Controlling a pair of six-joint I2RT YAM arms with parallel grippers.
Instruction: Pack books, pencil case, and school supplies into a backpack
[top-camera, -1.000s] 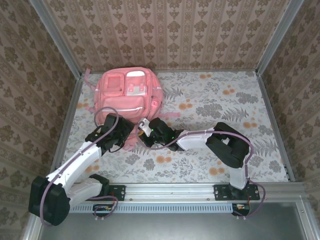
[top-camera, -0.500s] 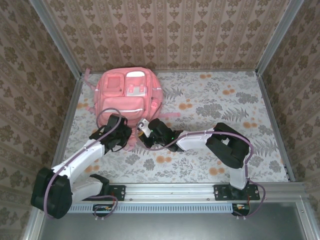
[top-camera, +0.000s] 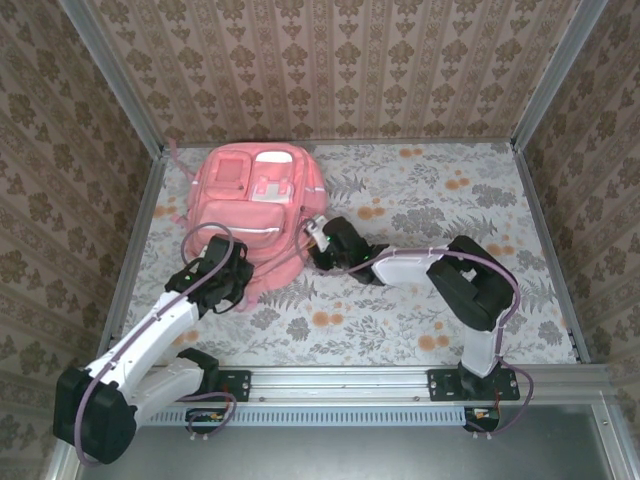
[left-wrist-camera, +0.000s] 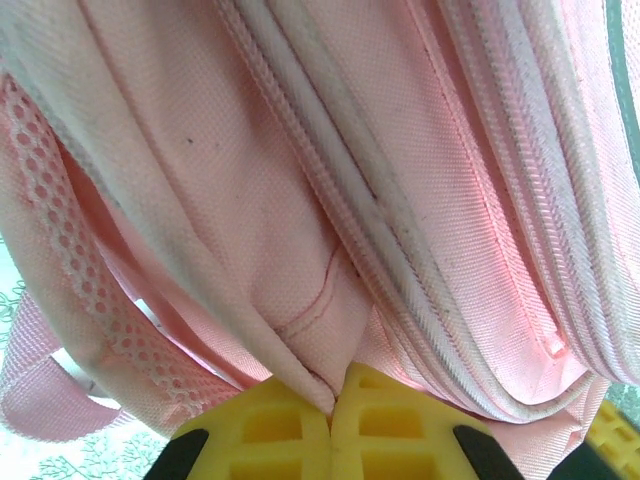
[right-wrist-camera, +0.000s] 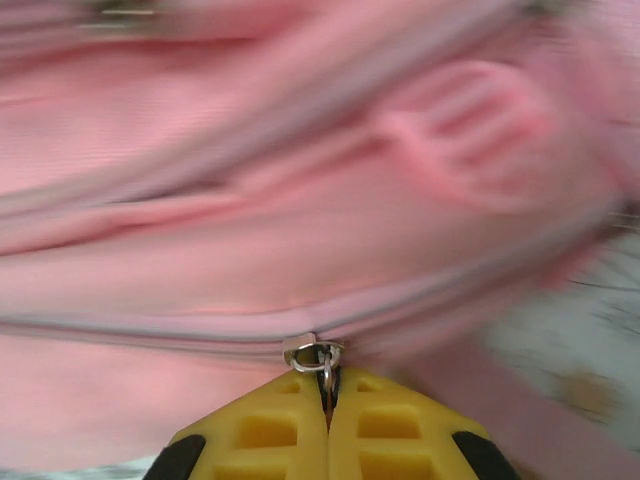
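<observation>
Pink fabric school backpack (top-camera: 255, 200), flat on the floral desk (top-camera: 430, 210), wants a steady zip: left pincer (left-wrist-camera: 332, 398), clamped on a fabric fold (left-wrist-camera: 300, 330) at its near edge, should anchor while right pincer (right-wrist-camera: 328, 388), closed on the metal zip pull (right-wrist-camera: 316, 354) at its right side, draws smoothly

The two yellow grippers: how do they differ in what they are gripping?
The left gripper pinches a fold of fabric on the pink backpack; the right gripper pinches a small metal zipper pull. The left gripper is at the backpack's near edge, the right gripper at its right side. Both are yellow and shut.
</observation>
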